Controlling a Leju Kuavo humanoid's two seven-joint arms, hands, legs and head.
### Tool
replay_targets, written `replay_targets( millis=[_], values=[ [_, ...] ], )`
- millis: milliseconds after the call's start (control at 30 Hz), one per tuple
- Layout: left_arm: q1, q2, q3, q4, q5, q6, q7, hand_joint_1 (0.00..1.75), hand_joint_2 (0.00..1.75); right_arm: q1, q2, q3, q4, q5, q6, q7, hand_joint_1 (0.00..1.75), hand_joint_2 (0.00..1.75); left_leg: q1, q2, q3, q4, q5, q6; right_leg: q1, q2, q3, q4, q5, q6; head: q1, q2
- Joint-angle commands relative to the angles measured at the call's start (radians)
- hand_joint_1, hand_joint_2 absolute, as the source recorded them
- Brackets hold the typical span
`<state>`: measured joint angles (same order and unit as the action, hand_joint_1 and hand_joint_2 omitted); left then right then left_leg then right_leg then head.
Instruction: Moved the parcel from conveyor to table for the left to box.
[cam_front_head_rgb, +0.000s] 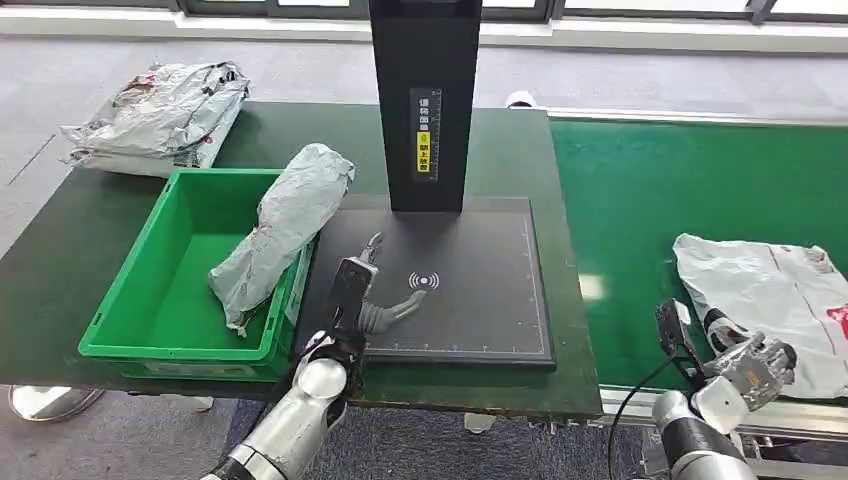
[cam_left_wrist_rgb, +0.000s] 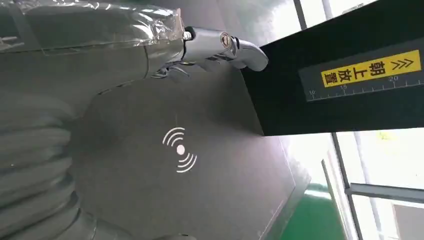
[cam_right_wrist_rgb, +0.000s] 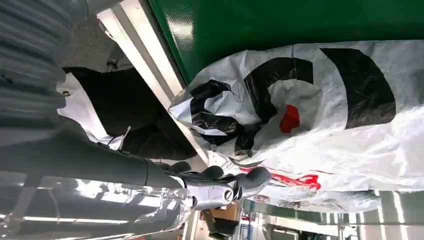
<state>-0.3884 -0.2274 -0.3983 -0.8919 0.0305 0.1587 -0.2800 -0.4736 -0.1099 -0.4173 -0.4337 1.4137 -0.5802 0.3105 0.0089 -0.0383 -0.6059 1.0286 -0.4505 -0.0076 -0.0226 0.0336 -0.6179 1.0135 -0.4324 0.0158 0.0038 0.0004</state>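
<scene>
At the bench's far left corner you have a heap of grey bags (cam_front_head_rgb: 160, 115), and just in front of it the green box (cam_front_head_rgb: 130, 320) sits at the near left edge. A grey parcel (cam_front_head_rgb: 285, 230) lies across the box's right wall, crumpled and creased, its long axis running from the near end down inside the box up to the far end, which pokes out above the rim and points away from you and a little right. Next comes your left hand (cam_front_head_rgb: 365, 295), resting over the near left part of the black pad (cam_front_head_rgb: 480, 300), fingers spread and holding nothing; the pad is bare around its white signal mark (cam_front_head_rgb: 424, 281) up to the black post (cam_front_head_rgb: 425, 100) at its far edge. Across the bench's right edge the green conveyor (cam_front_head_rgb: 650, 190) lies open, with a white parcel (cam_front_head_rgb: 770, 300) flat at its near right edge. Your right hand (cam_front_head_rgb: 750, 365) is at that parcel's near edge; it grips nothing.
</scene>
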Motion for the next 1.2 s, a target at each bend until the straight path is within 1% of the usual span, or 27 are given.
replay_targets(
  millis=[33,133,167,267,300,367,567,633,767,800,833,867,967,1033,1067,1200],
  values=[
    [-0.039,0.015,0.041,0.068,0.009,-0.002,-0.005,0.0,1.75,-0.048,-0.026,0.013,0.093,-0.011,0.001,-0.008,0.0,1.75,0.0,0.004,0.003,-0.001,0.0,0.0,0.001,-0.001,0.002,-0.001,0.0,-0.002,0.0,0.0],
    [-0.037,0.018,0.045,0.071,0.012,0.0,-0.01,0.0,1.75,-0.048,-0.034,0.016,0.101,-0.005,0.008,0.004,0.0,1.75,0.0,0.003,0.002,-0.001,-0.001,0.0,0.0,-0.001,0.001,0.0,0.0,-0.001,0.0,0.0],
    [-0.035,0.018,0.047,0.071,0.013,0.001,-0.013,0.0,1.75,-0.05,-0.034,0.015,0.103,-0.007,0.008,0.004,0.0,1.75,0.0,0.005,0.003,-0.002,-0.001,0.0,0.001,-0.001,0.003,-0.002,0.0,-0.002,0.0,0.0],
    [-0.035,0.019,0.048,0.072,0.015,0.002,-0.015,0.0,1.75,-0.054,-0.035,0.018,0.106,-0.005,0.008,0.007,0.0,1.75,0.0,0.004,0.002,-0.001,-0.001,0.0,0.0,0.0,0.001,-0.001,0.0,-0.001,0.0,0.0],
    [-0.035,0.02,0.048,0.072,0.015,0.001,-0.015,0.0,1.75,-0.056,-0.035,0.018,0.106,-0.005,0.009,0.008,0.0,1.75,0.0,0.006,0.004,-0.002,-0.001,0.0,0.001,0.0,0.002,-0.002,0.0,-0.002,0.0,0.0],
    [-0.034,0.019,0.05,0.071,0.018,0.004,-0.019,0.0,1.75,-0.058,-0.034,0.02,0.109,-0.004,0.005,0.009,0.0,1.75,0.0,0.003,0.002,-0.001,0.0,0.0,0.0,0.0,0.001,0.0,0.0,-0.001,0.0,0.0],
    [-0.033,0.023,0.057,0.07,0.024,0.008,-0.024,0.0,1.75,-0.091,-0.024,0.04,0.127,0.014,0.052,0.024,0.0,1.75,0.0,0.008,0.003,-0.001,-0.001,0.0,0.001,0.001,0.001,-0.002,0.001,-0.002,0.0,0.0],
    [-0.034,0.023,0.058,0.069,0.024,0.008,-0.025,0.0,1.75,-0.093,-0.022,0.04,0.128,0.012,0.056,0.022,0.0,1.75,0.0,0.005,0.001,0.0,-0.001,0.0,0.0,0.001,0.0,0.0,0.0,-0.001,0.0,0.0],
    [-0.033,0.023,0.058,0.069,0.025,0.009,-0.026,0.0,1.75,-0.095,-0.021,0.036,0.135,0.006,0.072,0.019,0.0,1.75,0.0,0.005,0.002,-0.001,-0.001,0.0,0.001,0.0,0.001,-0.001,0.0,-0.001,0.0,0.0],
    [-0.033,0.024,0.059,0.068,0.025,0.01,-0.027,0.0,1.75,-0.097,-0.02,0.04,0.137,0.007,0.087,0.011,1.75,1.75,0.0,0.004,0.002,-0.001,-0.001,0.0,0.0,0.001,0.001,0.0,0.0,-0.001,0.0,0.0],
    [-0.032,0.026,0.063,0.067,0.028,0.011,-0.03,0.0,1.75,-0.098,-0.017,0.037,0.134,0.0,0.112,0.003,1.75,1.75,0.0,0.006,0.003,-0.002,-0.001,0.0,0.001,0.001,0.002,-0.001,0.0,-0.002,0.0,0.0],
    [-0.031,0.029,0.064,0.067,0.028,0.011,-0.031,0.0,1.75,-0.099,-0.013,0.038,0.133,0.0,0.113,0.001,1.75,1.75,0.0,0.005,0.002,-0.001,-0.001,0.0,0.0,0.001,0.001,0.0,0.0,-0.001,0.0,0.0],
    [-0.028,0.033,0.066,0.065,0.028,0.012,-0.032,0.0,1.75,-0.102,-0.006,0.04,0.134,0.0,0.116,-0.003,1.75,1.75,0.0,0.008,0.004,-0.002,-0.001,0.0,0.001,0.002,0.002,-0.002,0.0,-0.002,0.0,0.0],
    [-0.028,0.033,0.066,0.065,0.028,0.012,-0.032,0.0,1.75,-0.102,-0.006,0.04,0.134,0.0,0.116,-0.003,1.75,1.75,0.0,0.004,0.002,-0.001,-0.001,0.0,0.0,0.001,0.001,0.0,0.0,-0.001,0.0,0.0],
    [-0.028,0.033,0.066,0.065,0.028,0.012,-0.032,0.0,1.75,-0.102,-0.006,0.04,0.134,0.0,0.116,-0.003,1.75,1.75,0.0,0.007,0.003,-0.002,-0.001,0.0,0.001,0.001,0.002,-0.001,0.0,-0.002,0.0,0.0],
    [-0.028,0.033,0.066,0.065,0.028,0.012,-0.032,0.0,1.75,-0.102,-0.006,0.04,0.134,0.0,0.116,-0.003,1.75,1.75,0.0,0.004,0.001,-0.001,0.0,0.0,0.0,0.001,0.0,0.0,0.0,-0.001,0.0,0.0]
  ],
)
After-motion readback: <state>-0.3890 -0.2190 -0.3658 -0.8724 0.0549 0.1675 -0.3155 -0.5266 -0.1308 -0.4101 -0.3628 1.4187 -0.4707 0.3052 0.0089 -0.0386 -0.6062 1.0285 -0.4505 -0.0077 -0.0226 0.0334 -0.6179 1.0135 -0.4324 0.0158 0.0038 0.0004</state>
